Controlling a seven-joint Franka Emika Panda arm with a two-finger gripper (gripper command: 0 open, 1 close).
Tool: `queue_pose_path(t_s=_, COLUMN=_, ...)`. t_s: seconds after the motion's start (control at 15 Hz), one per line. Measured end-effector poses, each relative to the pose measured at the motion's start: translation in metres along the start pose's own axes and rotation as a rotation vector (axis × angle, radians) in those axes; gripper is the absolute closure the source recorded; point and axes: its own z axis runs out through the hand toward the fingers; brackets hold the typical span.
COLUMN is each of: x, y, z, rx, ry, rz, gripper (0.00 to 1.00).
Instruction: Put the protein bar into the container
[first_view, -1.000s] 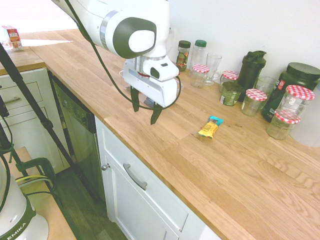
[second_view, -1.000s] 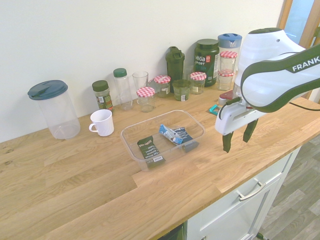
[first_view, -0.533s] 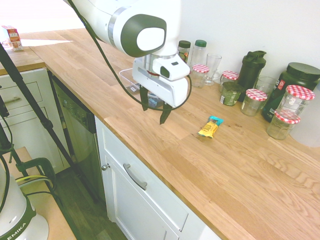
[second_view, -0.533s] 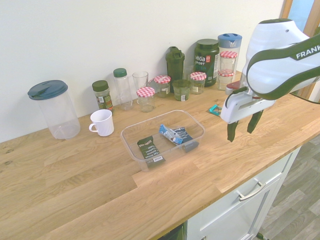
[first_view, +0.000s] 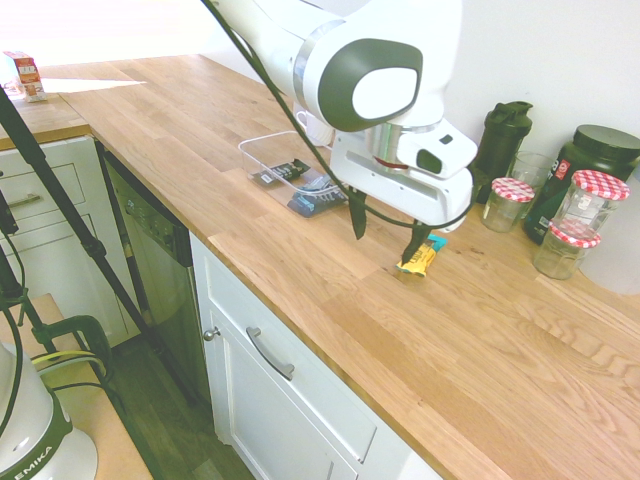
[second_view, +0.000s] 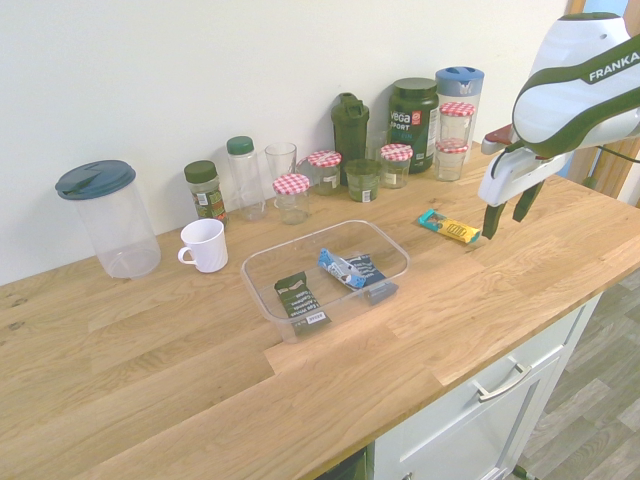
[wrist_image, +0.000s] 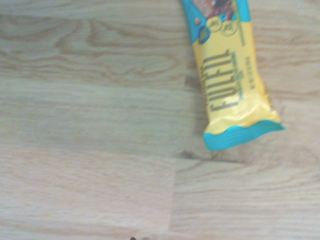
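Bar (second_view: 449, 228) lies flat on the wood surface (second_view: 150, 350), well apart from the tray (second_view: 262, 266), on the side toward the jars (second_view: 396, 165). Fingers (second_view: 505, 211) spread open, empty, hanging just above surface right beside the bar's far end, not touching it. Tray holds a black bar (second_view: 297, 297) & blue packet (second_view: 350, 269). Wrist view: bar (wrist_image: 227, 85) w/ teal end.

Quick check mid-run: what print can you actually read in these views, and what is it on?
"FRANKA": on the white arm, cut off at the picture's edge.
"vega SPORT": on the dark green tub.
"EMIKA": on the white base by the floor.
Protein bar: large dark lettering, "FULFIL".
Black wrapped bar in the container: too small.
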Motion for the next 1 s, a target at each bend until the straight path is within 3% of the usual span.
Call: queue_pose_path(t_s=1.0, x=0.071, y=-0.054, z=0.031, rx=-0.04, ry=-0.04, rz=-0.217, gripper=0.0)
